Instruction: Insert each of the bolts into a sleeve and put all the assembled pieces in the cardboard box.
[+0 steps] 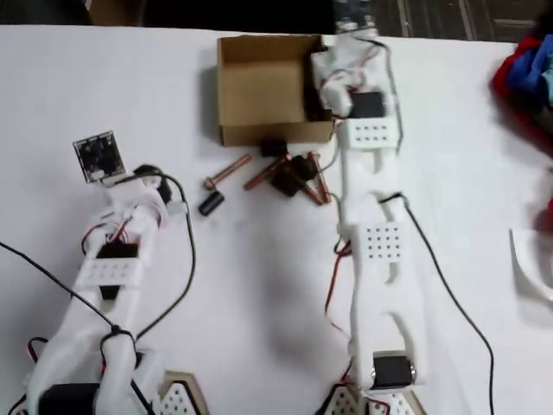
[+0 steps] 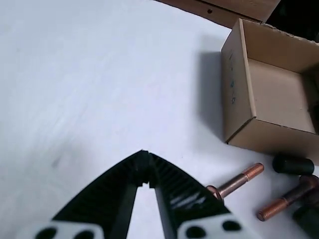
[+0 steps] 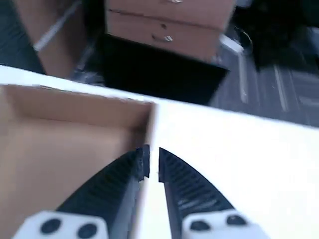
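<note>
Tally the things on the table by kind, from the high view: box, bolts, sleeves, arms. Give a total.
cardboard box: 1
copper bolts: 3 plain to see; the pile may hide more
black sleeves: 2 lying apart; the dark clump among the bolts cannot be split
robot arms: 2
Total: at least 8

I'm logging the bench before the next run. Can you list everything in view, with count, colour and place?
cardboard box: one, brown, open, far middle of the table.
bolts: at least three, copper, loose on the table in front of the box.
sleeves: at least three, black, among the bolts, one lying apart.
cloth: one heap, red and blue, far corner beyond the right arm.
table: one, white.
left gripper: black, shut, empty, near a bolt.
right gripper: black, slightly open, at the box's wall.
</note>
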Controlling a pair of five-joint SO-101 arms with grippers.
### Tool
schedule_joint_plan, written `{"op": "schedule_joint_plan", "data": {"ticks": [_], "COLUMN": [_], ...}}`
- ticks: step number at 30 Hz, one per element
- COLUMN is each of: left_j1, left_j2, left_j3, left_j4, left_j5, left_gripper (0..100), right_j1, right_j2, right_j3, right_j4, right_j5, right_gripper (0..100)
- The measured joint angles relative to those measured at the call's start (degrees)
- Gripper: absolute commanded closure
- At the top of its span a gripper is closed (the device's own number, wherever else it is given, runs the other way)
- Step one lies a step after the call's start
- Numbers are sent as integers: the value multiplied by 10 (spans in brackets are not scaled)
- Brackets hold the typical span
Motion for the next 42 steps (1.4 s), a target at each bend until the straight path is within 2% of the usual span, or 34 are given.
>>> {"op": "schedule_joint_plan", "data": {"ticks": [6, 15, 35, 39, 42], "left_j1": [1, 0, 0, 0, 0], "left_j2": [0, 0, 0, 0, 0], "left_j3": [0, 0, 0, 0, 0], "left_j4": [0, 0, 0, 0, 0], "left_j5": [0, 0, 0, 0, 0], "left_gripper": [970, 970, 970, 970, 970], "right_j1": [30, 27, 14, 35, 41], "right_j2": [25, 79, 77, 37, -12], "right_j3": [0, 0, -6, -6, -6], "right_j4": [56, 93, 151, 200, 263], "right_j5": [0, 0, -1, -1, -1], "right_gripper": [978, 978, 978, 973, 913]}}
